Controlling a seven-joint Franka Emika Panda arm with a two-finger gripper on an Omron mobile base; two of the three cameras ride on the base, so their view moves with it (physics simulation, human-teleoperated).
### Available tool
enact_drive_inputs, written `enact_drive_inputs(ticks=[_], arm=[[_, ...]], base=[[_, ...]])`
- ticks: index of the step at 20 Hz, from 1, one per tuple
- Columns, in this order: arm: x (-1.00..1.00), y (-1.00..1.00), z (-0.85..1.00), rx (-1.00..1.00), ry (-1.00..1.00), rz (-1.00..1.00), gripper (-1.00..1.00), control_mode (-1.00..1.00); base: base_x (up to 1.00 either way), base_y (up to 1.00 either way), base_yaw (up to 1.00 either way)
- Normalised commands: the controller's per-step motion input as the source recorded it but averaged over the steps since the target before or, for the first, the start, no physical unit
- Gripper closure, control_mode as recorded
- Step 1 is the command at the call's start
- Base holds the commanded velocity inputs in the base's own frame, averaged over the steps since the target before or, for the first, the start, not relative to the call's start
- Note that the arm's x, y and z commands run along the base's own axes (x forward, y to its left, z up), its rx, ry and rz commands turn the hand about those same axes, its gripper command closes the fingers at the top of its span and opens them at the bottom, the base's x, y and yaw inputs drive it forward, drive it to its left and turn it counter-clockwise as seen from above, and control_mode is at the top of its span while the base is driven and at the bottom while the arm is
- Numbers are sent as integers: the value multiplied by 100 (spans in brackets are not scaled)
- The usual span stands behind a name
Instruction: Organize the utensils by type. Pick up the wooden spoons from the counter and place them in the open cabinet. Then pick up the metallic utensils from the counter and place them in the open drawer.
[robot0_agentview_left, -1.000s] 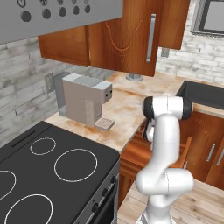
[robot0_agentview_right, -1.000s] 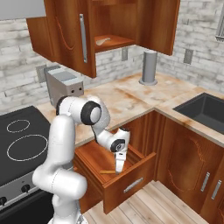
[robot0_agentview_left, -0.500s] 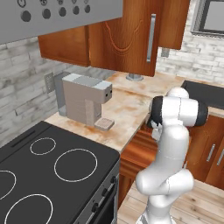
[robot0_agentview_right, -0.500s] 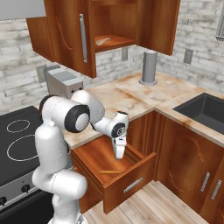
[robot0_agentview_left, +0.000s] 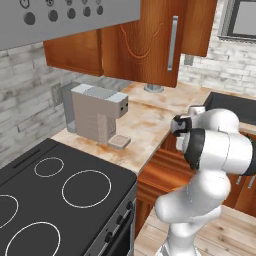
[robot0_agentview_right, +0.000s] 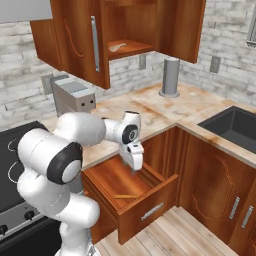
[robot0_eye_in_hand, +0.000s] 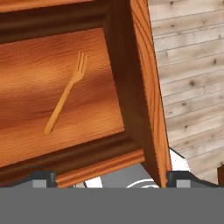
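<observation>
My gripper (robot0_agentview_right: 135, 164) hangs fingers-down over the open drawer (robot0_agentview_right: 150, 202), open and empty. In the hand view its two dark fingertips (robot0_eye_in_hand: 41, 177) stand wide apart at the bottom with nothing between them. A slim golden fork (robot0_eye_in_hand: 65, 98) lies flat on the drawer's wooden floor (robot0_eye_in_hand: 30, 61), and it shows as a thin sliver (robot0_agentview_right: 126, 196) in the right base view. Up in the open cabinet (robot0_agentview_right: 137, 47), a pale wooden spoon (robot0_agentview_right: 119, 47) rests on the lower shelf.
A grey coffee machine (robot0_agentview_left: 95, 112) stands on the counter beside the black stove (robot0_agentview_left: 55, 200). A grey cylinder (robot0_agentview_right: 170, 77) stands at the counter's back corner and a dark sink (robot0_agentview_right: 235, 125) lies to the right. The cabinet door (robot0_agentview_right: 82, 40) hangs open overhead.
The hand has risen from low inside the drawer to just above it, jaws still wide. The fork stays lying in the drawer.
</observation>
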Motion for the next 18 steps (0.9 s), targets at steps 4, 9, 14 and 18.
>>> enact_drive_inputs(ticks=[4,9,14,18], arm=[[-59,10,69,1,0,33,-100,-100],[-53,16,47,4,-3,29,-100,-100],[-38,24,35,15,-12,20,-100,-100],[-51,16,33,7,-20,5,-100,-100]], base=[[0,0,0],[0,0,0],[0,0,0],[0,0,0]])
